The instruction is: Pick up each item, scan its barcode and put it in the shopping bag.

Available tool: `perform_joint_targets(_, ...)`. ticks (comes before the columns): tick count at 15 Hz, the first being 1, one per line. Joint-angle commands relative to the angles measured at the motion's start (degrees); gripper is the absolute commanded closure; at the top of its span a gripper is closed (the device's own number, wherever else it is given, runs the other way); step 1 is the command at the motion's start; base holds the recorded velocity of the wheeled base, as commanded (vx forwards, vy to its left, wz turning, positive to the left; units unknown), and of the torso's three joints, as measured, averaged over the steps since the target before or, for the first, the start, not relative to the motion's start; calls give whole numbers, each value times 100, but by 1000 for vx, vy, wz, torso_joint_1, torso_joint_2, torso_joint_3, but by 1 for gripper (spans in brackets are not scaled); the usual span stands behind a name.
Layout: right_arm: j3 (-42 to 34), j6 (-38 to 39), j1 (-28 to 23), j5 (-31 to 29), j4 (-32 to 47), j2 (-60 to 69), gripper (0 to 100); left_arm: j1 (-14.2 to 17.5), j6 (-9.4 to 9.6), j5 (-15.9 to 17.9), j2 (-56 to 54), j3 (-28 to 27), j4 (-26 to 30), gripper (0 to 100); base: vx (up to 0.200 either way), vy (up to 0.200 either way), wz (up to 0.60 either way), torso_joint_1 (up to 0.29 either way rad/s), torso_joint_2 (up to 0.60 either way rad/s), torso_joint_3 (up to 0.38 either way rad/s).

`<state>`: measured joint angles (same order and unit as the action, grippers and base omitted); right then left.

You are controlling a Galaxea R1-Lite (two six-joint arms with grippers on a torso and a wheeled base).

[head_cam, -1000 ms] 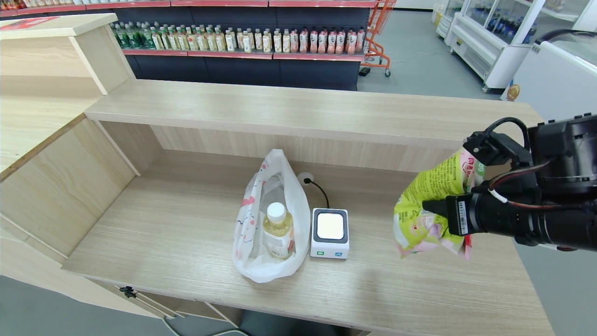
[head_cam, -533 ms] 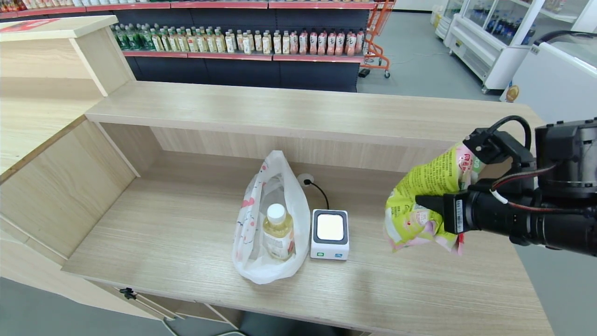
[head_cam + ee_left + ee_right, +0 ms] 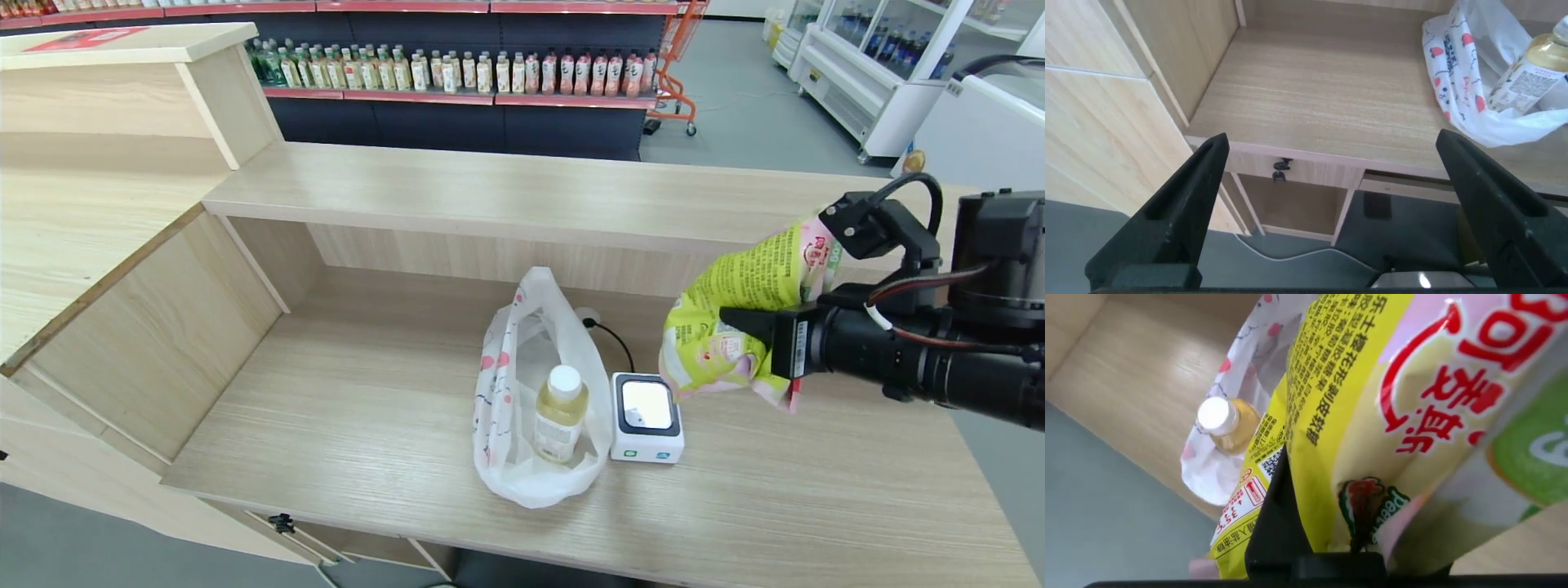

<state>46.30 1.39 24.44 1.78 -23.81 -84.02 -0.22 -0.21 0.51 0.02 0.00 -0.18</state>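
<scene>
As the crinkled yellow-green snack packet (image 3: 751, 282) hangs pinched in the right gripper (image 3: 735, 327), just right of the white square scanner (image 3: 647, 416), it likely needs shifting left, code-side down; the left gripper (image 3: 1331, 140) has its fingers spread.

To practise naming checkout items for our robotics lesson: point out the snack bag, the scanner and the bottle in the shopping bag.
snack bag (image 3: 739, 286), head view, on its yellow-green printed side.
scanner (image 3: 647, 408), head view, on its glass window.
bottle (image 3: 562, 408), head view, on its yellow body below the cap.
</scene>
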Motion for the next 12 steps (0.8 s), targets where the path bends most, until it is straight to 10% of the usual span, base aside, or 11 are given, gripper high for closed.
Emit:
perform_joint_targets(1,11,-280,-247,68,-458,-572,100,4,-6,2,-2,0,1,0,0,0,0,0,0,0)
perform_joint_targets(12,81,-1545,-766,1958,-3183,-2892,100,4,-6,2,-2,0,1,0,0,0,0,0,0,0)
